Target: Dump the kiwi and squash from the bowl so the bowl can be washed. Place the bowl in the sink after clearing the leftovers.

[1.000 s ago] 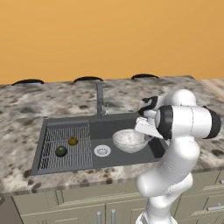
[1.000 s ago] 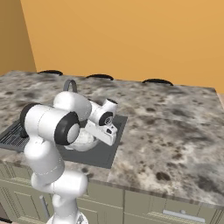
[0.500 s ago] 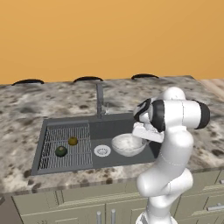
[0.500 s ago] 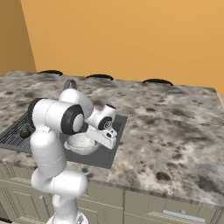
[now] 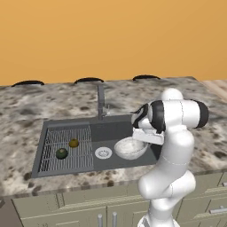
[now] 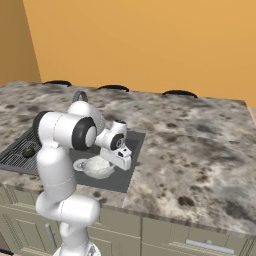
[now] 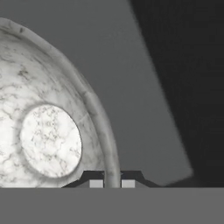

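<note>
The bowl (image 5: pixel 131 147) sits low in the right part of the sink (image 5: pixel 111 131), upright, its whitish marbled inside bare in the hand view (image 7: pixel 48 135). The fingers (image 7: pixel 112 183) are clamped on the bowl's rim, one tip to each side of the thin wall, as the hand view shows plainly; from the left base view the hand reaches down over the bowl's right edge, and from the right base view the bowl (image 6: pixel 95 167) lies just under and to the left of the hand. Whether the bowl's base touches the basin floor or hangs just above it cannot be told. The kiwi (image 5: pixel 74 143) lies on the ribbed grid section at the left of the sink, and the squash (image 5: pixel 61 153), the darker lump, lies near it on the same grid, a little nearer the front edge and further left (the two are apart, not touching). The round silver drain (image 5: pixel 103 152) sits between the grid and the bowl, just beside the bowl's left edge. The grey faucet (image 5: pixel 102 101) stands at the back rim of the sink, behind the drain. Speckled stone desk (image 5: pixel 26 111) surrounds the basin on all sides, with an orange wall (image 5: pixel 111 35) behind it and pale cabinet fronts (image 5: pixel 80 206) below. In the right base view the squash (image 6: pixel 28 151) shows as a dark spot on the grid at the far left.
</note>
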